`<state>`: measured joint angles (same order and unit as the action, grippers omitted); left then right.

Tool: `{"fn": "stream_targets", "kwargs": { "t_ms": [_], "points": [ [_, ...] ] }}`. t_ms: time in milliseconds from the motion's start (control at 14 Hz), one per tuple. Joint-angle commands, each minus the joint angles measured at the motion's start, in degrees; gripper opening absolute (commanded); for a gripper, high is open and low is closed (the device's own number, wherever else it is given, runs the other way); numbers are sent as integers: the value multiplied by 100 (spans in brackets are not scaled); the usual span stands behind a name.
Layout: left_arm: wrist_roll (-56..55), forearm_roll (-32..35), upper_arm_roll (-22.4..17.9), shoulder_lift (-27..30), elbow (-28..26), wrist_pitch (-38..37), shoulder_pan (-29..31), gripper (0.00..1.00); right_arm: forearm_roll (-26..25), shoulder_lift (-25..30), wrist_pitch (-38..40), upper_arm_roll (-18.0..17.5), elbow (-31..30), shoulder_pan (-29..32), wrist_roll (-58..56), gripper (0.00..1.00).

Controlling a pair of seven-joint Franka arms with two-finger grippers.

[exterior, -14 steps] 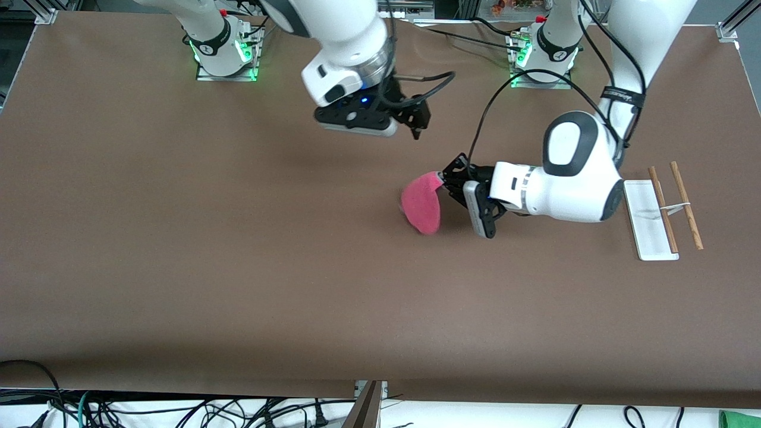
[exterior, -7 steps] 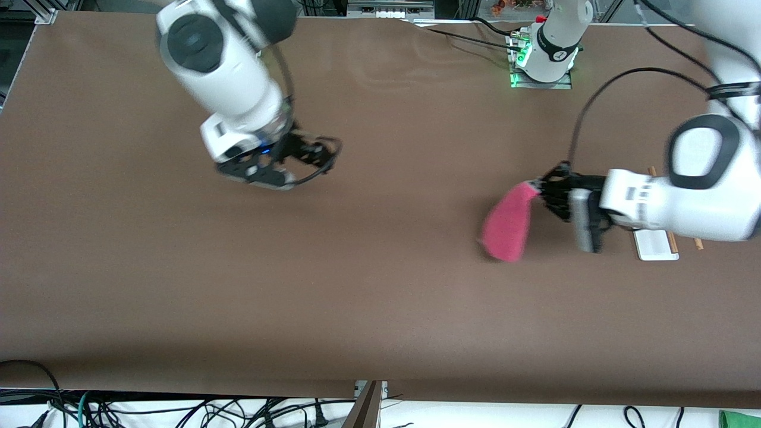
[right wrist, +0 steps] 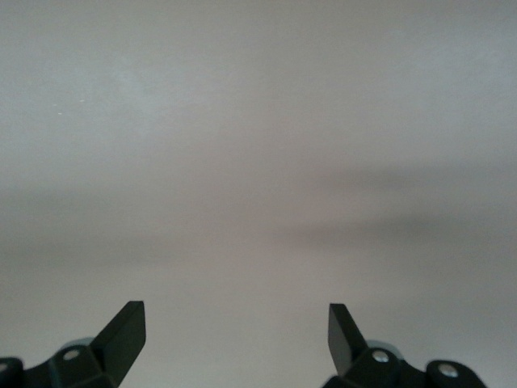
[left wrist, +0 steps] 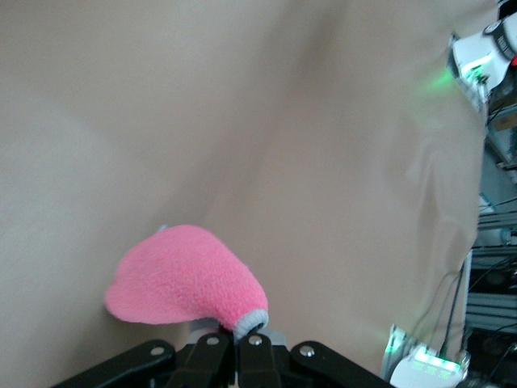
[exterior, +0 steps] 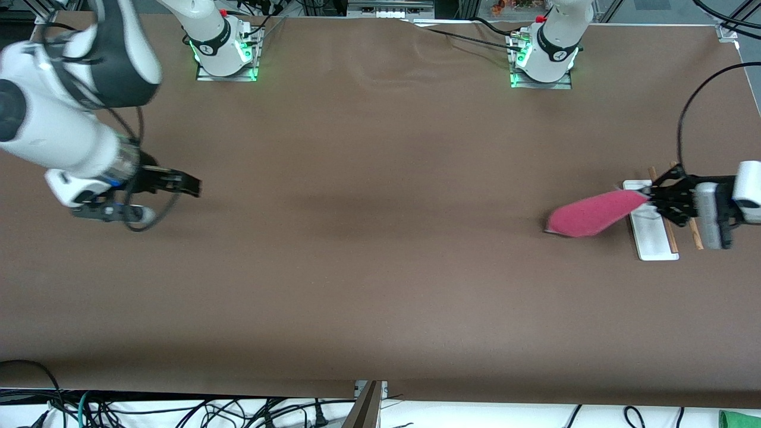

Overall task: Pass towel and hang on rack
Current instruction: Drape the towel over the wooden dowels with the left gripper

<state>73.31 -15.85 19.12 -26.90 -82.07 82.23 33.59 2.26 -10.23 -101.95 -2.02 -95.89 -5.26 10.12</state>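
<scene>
The pink-red towel [exterior: 588,217] hangs from my left gripper [exterior: 649,196], which is shut on its grey-edged corner over the rack [exterior: 651,230]. The towel trails out over the brown table toward the right arm's end. The rack has a flat white base and two thin brown rods [exterior: 688,208], partly hidden by my left hand. In the left wrist view the towel [left wrist: 182,277] bulges out from the closed fingers [left wrist: 212,360]. My right gripper [exterior: 193,187] is open and empty over the table at the right arm's end; its wrist view shows its fingertips [right wrist: 128,327] wide apart over bare table.
The brown table mat [exterior: 368,267] covers the whole work area. Both arm bases [exterior: 223,44] with green lights stand along the edge farthest from the front camera. Cables lie below the table's near edge [exterior: 178,410].
My left gripper has carried the towel from the table's middle to the rack at the left arm's end. My right arm has swung away to its own end of the table.
</scene>
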Motion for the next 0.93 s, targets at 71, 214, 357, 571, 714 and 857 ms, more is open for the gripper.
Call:
{"fn": "stream_targets", "kwargs": {
  "t_ms": [71,214,357,571,714,857],
  "points": [
    [744,520,-21,-333,340,-76,770,0,-470,967,-71,-132,-737,287,-177,100],
    [1122,679,-214,-710,699,-49,974,0,-472,1250,-54,-97,-809,437,-185,100],
    [1500,688,-626,-1009,1007,-40,1001,0,-472,1453,-1,-62,-826,516,-212,100],
    [1914,688,-1041,-1169,1202,108,1001,0,-437,1612,438,104,-792,569,-220,100],
    [2029,688,-1147,-1247,1202,520,1009,0,-393,1612,649,158,-774,569,-282,100],
    [2143,688,-1165,-1414,1202,916,1027,0,-393,1638,903,158,-730,587,-317,100]
  ]
}}
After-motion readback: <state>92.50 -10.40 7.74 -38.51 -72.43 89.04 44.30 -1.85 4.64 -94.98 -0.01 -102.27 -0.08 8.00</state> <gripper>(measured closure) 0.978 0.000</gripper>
